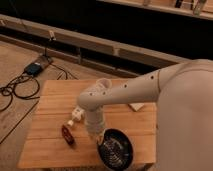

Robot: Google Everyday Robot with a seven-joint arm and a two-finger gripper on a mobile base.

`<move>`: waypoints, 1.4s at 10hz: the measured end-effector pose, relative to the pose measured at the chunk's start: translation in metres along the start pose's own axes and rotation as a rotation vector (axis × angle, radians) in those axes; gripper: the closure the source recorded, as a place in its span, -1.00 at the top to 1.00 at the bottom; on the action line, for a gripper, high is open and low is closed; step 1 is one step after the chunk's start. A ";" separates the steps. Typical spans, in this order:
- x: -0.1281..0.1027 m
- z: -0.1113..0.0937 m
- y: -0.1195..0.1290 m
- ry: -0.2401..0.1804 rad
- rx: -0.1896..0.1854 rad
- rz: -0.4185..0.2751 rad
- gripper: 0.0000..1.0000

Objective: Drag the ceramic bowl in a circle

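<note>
Largest in view — the white arm, coming in from the right and bending down over the wooden table. Next in size, the bowl: dark, glossy, tilted, held in the air over the front edge of the table, right of the middle, with its near rim at that edge or maybe slightly past it. Hard to say which. At its left rim, the gripper, pointing down and meeting the bowl there; clamped on the rim or only pressing on it, cannot tell. Behind the arm, a clear cup, well apart from the bowl. Left of the bowl, near but not touching, a dark red object, and a little further back a small white piece.

Seems to be mid-carry, at the part of the circle closest to the front edge. To do it well: curve the path away from that edge and back toward the middle of the table. Keep the bowl up off the wood, with a steady grip on the rim — a guard against slipping on the glossy surface. Move slowly, and hold the arc tight enough to pass clear of the red object and the white piece.
</note>
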 end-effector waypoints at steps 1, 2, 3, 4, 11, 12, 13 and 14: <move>-0.014 -0.001 -0.023 -0.012 0.009 0.036 -1.00; -0.028 -0.003 -0.039 -0.026 0.019 0.051 -1.00; -0.045 -0.004 -0.054 -0.039 0.033 0.058 -1.00; -0.061 -0.005 -0.062 -0.050 0.047 0.055 -1.00; -0.157 -0.036 -0.004 -0.154 0.099 -0.178 -1.00; -0.155 -0.041 0.026 -0.166 0.078 -0.244 -1.00; -0.145 -0.044 0.057 -0.171 0.046 -0.305 -1.00; -0.134 -0.046 0.079 -0.171 0.016 -0.348 -1.00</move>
